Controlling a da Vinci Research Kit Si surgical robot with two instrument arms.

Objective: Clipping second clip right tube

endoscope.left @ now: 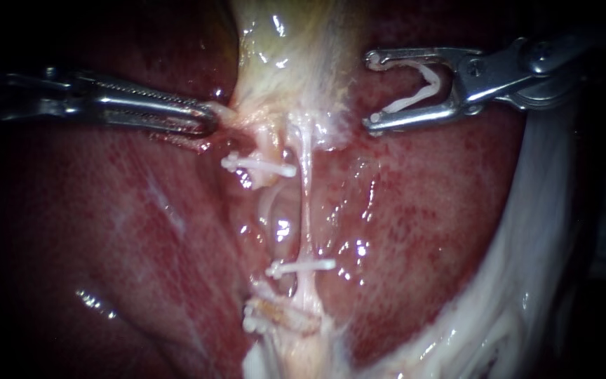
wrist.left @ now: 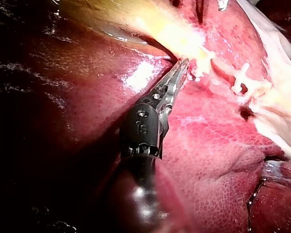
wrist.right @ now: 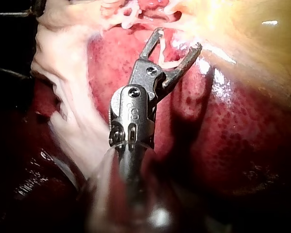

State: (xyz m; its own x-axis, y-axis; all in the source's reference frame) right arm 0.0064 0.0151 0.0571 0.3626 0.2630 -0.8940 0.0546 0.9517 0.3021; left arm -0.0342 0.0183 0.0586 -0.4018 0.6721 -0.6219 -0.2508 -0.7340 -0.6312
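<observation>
As left instrument (endoscope.left: 208, 116) grips gallbladder (endoscope.left: 282, 56), right instrument (endoscope.left: 371, 92), wide-spread, holds clip (endoscope.left: 431, 83)

Left instr. (endoscope.left: 210, 119): long narrow steel jaws, fine serrated teeth, small holes near base; black wrist block w/ small round screws; dark glossy shaft. Right instr. (endoscope.left: 369, 92): wider forked steel jaws, thin straight arms, hooked tips; silver hinge w/ round screws; slotted grey-metal clevis; dark shaft.

Surgical bench setting: wet liver (endoscope.left: 142, 231) and gallbladder (endoscope.left: 289, 49) filled view; white clips (endoscope.left: 257, 165) sat on tubes (endoscope.left: 306, 210); left instrument (endoscope.left: 208, 119) held gallbladder, right instrument (endoscope.left: 372, 92) carried open clip (endoscope.left: 429, 84).
</observation>
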